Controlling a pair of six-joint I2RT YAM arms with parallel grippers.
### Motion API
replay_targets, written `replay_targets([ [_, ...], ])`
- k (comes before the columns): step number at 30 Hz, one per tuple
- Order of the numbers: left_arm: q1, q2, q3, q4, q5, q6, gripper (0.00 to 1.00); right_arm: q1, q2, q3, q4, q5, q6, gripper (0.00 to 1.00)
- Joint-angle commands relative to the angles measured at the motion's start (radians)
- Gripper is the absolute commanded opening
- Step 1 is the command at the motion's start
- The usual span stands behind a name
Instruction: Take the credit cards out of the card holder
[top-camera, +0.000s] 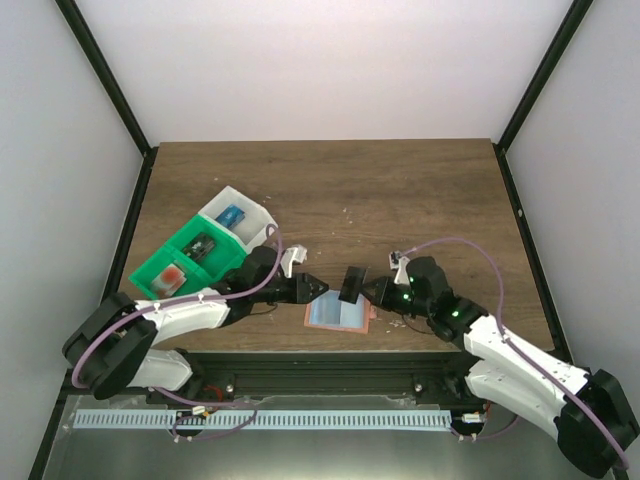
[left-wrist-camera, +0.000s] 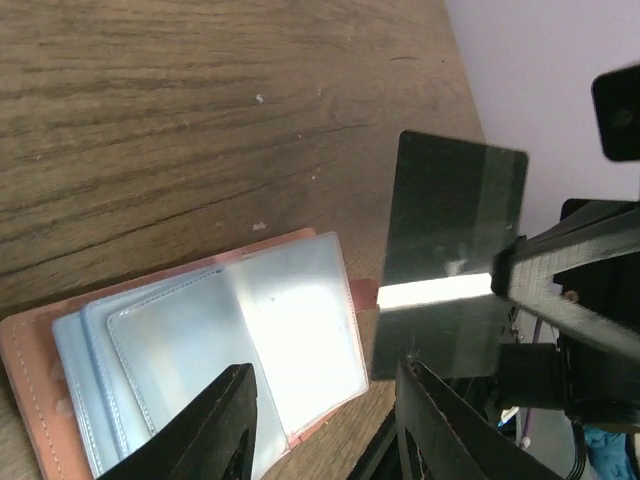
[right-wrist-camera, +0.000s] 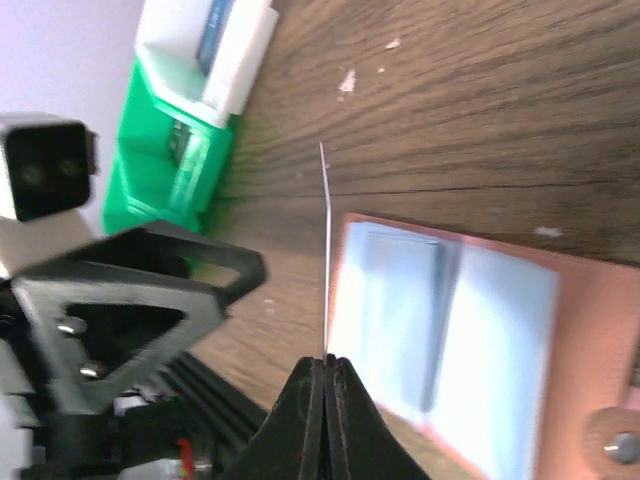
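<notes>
The card holder (top-camera: 340, 315) lies open on the table near the front edge, light blue sleeves on a salmon backing (left-wrist-camera: 200, 350). My right gripper (top-camera: 370, 289) is shut on the right edge of a dark credit card (left-wrist-camera: 450, 250) and holds it upright in the air, just above the holder's side. In the right wrist view that card (right-wrist-camera: 327, 240) shows edge-on above the shut gripper (right-wrist-camera: 327, 365), with the holder (right-wrist-camera: 470, 330) beside it. My left gripper (left-wrist-camera: 325, 430) stands open over the holder, facing the dark card, with nothing between its fingers.
A green tray (top-camera: 160, 265) at the left holds a red and white card (top-camera: 173, 277) and a dark one (top-camera: 205, 247). A white tray (top-camera: 258, 222) behind it holds a blue card (top-camera: 234, 216). The table's front edge runs just below the holder.
</notes>
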Motion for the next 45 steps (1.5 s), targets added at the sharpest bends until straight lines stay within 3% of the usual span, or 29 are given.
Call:
replay_targets([
  [1,-0.002,-0.007,0.032,-0.032,0.027,0.113,0.40,-0.007,-0.012,0.095,-0.051,-0.065,0.198,0.00],
  [7,-0.002,-0.100,0.067,-0.057,0.007,0.230,0.37,-0.008,0.032,0.230,-0.278,0.002,0.471,0.00],
  [11,-0.004,-0.226,0.051,-0.059,-0.014,0.378,0.36,-0.013,0.095,0.289,-0.347,-0.089,0.633,0.00],
  [15,-0.003,-0.315,0.022,-0.051,-0.007,0.531,0.37,-0.016,0.102,0.261,-0.262,-0.207,0.774,0.00],
  [20,-0.004,-0.362,-0.021,0.043,0.088,0.642,0.39,-0.019,0.039,0.235,-0.221,-0.162,0.910,0.00],
  [24,-0.003,-0.377,-0.050,0.080,0.108,0.712,0.44,-0.030,0.010,0.174,-0.118,-0.218,1.003,0.00],
  [28,-0.003,-0.350,-0.055,0.104,0.147,0.769,0.46,-0.030,0.010,0.169,-0.096,-0.231,1.027,0.01],
  [32,-0.009,-0.310,-0.097,0.258,0.227,0.753,0.45,-0.031,0.013,0.148,-0.018,-0.238,1.053,0.00],
  [38,-0.025,-0.289,-0.152,0.377,0.169,0.806,0.44,-0.032,0.027,0.153,0.002,-0.246,1.066,0.00],
  [45,-0.034,-0.276,-0.166,0.382,0.105,0.901,0.43,-0.032,0.043,0.157,0.013,-0.252,1.065,0.00],
])
